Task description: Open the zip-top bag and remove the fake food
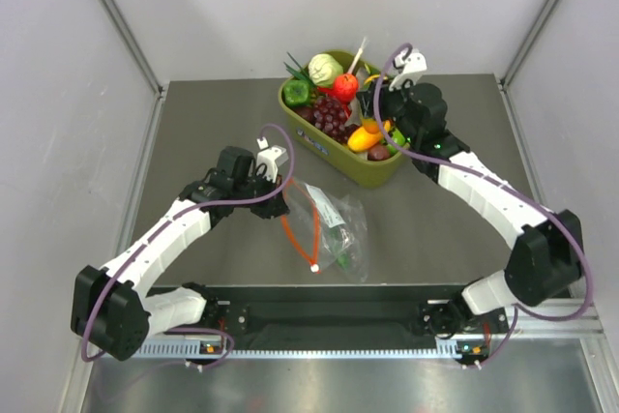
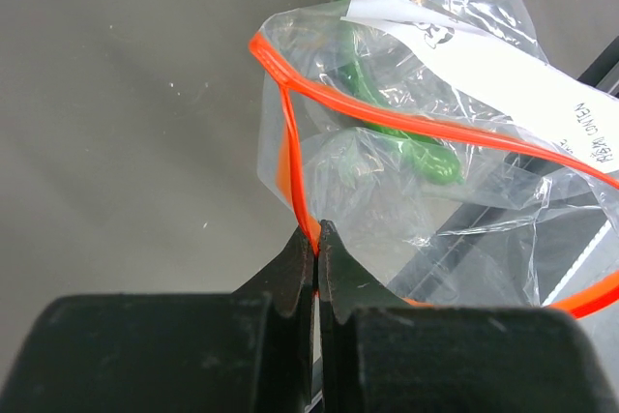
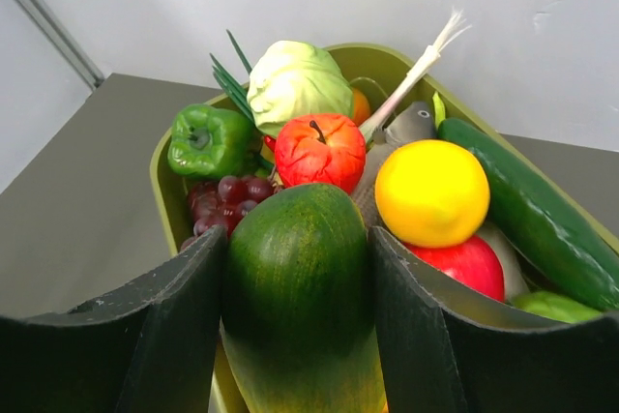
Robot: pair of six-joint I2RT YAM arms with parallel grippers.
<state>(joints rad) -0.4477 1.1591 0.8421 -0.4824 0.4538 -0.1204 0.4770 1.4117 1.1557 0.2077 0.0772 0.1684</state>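
Bag (image 1: 334, 224) open, left claw (image 2: 317, 234) clamped on its zip (image 2: 298, 176); your right claw (image 3: 295, 239) grips a fruit (image 3: 290, 297) over the tub (image 3: 160, 181). Release, then fetch the green piece (image 2: 406, 137).

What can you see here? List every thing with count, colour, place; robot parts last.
table: one, grey, underneath
tub: one, olive, far centre
bag: one, clear, orange strip, near centre
green piece: one, green, in bag
mango: one, green-yellow, held over tub
lemon: one, yellow, tub
red fruit: one, red, under lemon
apple: one, red, tub
cabbage: one, pale green, tub
pepper: one, green, tub
grapes: one bunch, purple, tub
cucumber: one, dark green, tub
leek: one, white-green, tub
left gripper: one, black, shut on bag strip
right gripper: one, black, shut on mango
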